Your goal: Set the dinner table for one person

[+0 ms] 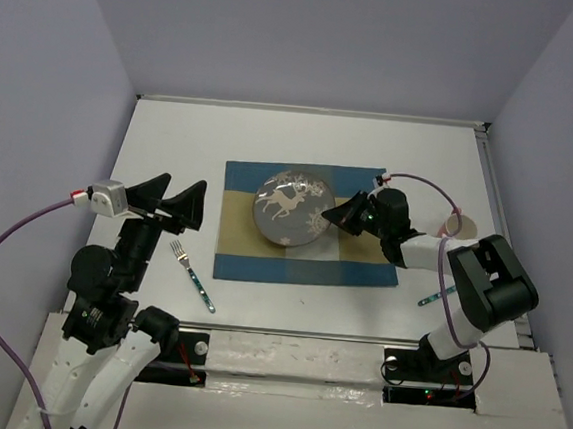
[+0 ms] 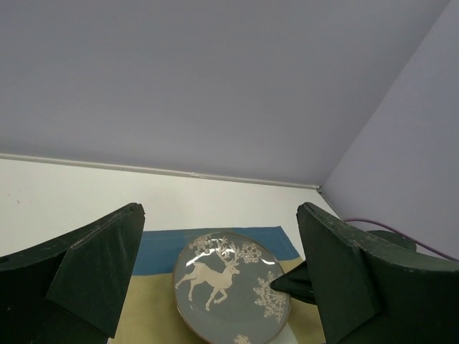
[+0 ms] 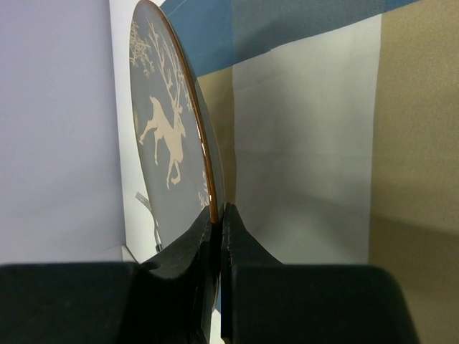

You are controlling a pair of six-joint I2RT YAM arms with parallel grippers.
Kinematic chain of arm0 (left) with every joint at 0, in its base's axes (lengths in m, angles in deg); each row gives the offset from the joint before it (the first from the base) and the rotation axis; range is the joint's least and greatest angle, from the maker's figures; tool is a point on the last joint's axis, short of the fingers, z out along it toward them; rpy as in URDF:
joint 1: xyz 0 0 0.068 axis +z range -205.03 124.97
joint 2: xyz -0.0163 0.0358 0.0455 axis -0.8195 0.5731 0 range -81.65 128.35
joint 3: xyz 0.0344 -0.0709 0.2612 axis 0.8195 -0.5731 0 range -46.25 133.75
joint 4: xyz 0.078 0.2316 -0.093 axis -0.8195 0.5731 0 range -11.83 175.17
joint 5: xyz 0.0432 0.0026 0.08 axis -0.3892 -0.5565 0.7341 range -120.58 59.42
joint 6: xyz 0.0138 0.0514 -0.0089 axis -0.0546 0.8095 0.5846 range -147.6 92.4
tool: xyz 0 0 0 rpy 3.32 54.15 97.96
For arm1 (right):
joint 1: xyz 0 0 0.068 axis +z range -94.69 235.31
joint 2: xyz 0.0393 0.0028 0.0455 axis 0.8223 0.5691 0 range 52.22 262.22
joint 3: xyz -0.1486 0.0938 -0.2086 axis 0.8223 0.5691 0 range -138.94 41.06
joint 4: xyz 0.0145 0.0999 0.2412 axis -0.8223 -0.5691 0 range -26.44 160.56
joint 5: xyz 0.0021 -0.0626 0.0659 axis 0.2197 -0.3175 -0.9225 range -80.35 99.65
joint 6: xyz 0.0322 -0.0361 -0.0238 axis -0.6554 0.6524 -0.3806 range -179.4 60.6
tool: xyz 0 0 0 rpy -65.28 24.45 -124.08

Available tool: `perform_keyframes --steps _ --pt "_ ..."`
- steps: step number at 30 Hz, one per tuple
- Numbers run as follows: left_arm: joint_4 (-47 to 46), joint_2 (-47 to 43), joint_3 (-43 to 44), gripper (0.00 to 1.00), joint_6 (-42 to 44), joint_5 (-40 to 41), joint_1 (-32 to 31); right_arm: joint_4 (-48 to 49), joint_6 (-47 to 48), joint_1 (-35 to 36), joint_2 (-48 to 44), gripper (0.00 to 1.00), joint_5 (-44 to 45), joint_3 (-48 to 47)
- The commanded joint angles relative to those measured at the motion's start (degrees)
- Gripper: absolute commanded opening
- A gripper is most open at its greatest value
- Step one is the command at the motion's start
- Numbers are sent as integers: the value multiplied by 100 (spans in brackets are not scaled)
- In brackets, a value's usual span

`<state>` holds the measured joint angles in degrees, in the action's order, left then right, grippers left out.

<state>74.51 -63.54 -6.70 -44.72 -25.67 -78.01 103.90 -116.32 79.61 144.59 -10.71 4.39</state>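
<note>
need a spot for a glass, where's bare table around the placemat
Bare table runs along the far side, between the placemat and the back wall. Another strip lies on its near side, right of the fork. Crowded: the placemat's right side, where the right claw grips the plate.

Plain lavender walls (image 2: pixel 215 72) on three sides

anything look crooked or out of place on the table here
The fork lies diagonally on the bare table, left of the placemat and not squared to it. The placemat itself sits slightly rotated against the table's edges. The plate is pinched at its rim by the right gripper, jaws shut.
</note>
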Motion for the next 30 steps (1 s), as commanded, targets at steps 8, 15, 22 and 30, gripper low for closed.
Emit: perform_keyframes --steps 8,15,22,30 --pt "-311 123 -61 99 -54 -139 66 1790 -469 -65 535 0 -908 -297" --pt "-319 149 -70 99 -63 -165 92 1632 -355 -65 878 0 -970 -420" --pt "-319 132 -79 99 -63 -174 92 1386 -258 -65 1072 0 -812 -561" --pt "-319 132 -79 99 -54 -201 101 920 6 -65 1054 21 -706 -543"
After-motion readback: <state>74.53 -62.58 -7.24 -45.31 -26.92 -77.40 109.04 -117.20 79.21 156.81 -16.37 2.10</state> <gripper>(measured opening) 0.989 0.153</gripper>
